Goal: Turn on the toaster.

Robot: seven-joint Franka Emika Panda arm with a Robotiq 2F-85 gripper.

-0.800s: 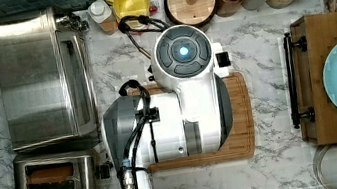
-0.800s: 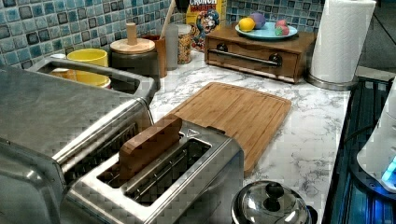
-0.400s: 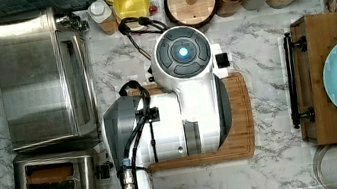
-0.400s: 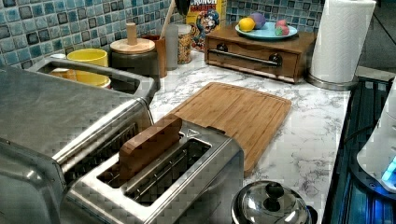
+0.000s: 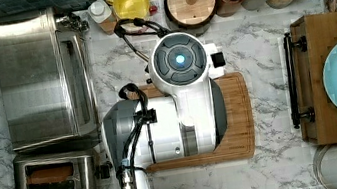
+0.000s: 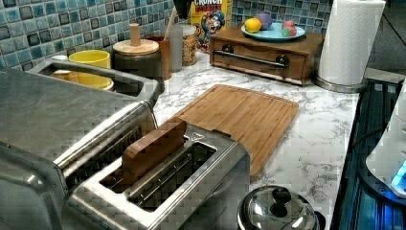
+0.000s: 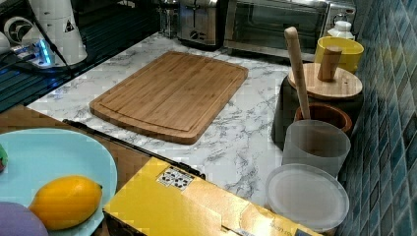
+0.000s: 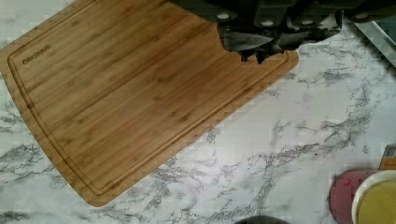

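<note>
Toaster: small brushed-steel pop-up toaster [image 5: 55, 178], at 8 o'clock in the top view, a brown slice [image 6: 154, 146] upright in one slot.
Lidded pot: steel, black knob [image 6: 279, 212], just beside toaster, at 5 o'clock in the left view.
Toaster oven: large steel box [image 5: 42, 78], touching toaster's far side.
Cutting board: bamboo [image 6: 244, 113], centre counter, under white arm [image 5: 180, 118].
Gripper: dark underside [image 8: 280, 32] over the board's corner; fingers almost closed.
Canister row: yellow cup [image 5: 131, 2], wood-lidded jar [image 5: 191, 0], at 12 o'clock in the top view.

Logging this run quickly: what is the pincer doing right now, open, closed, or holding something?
Pincer: almost closed; its dark underside hangs above the bamboo cutting board, nothing visibly held.
</note>
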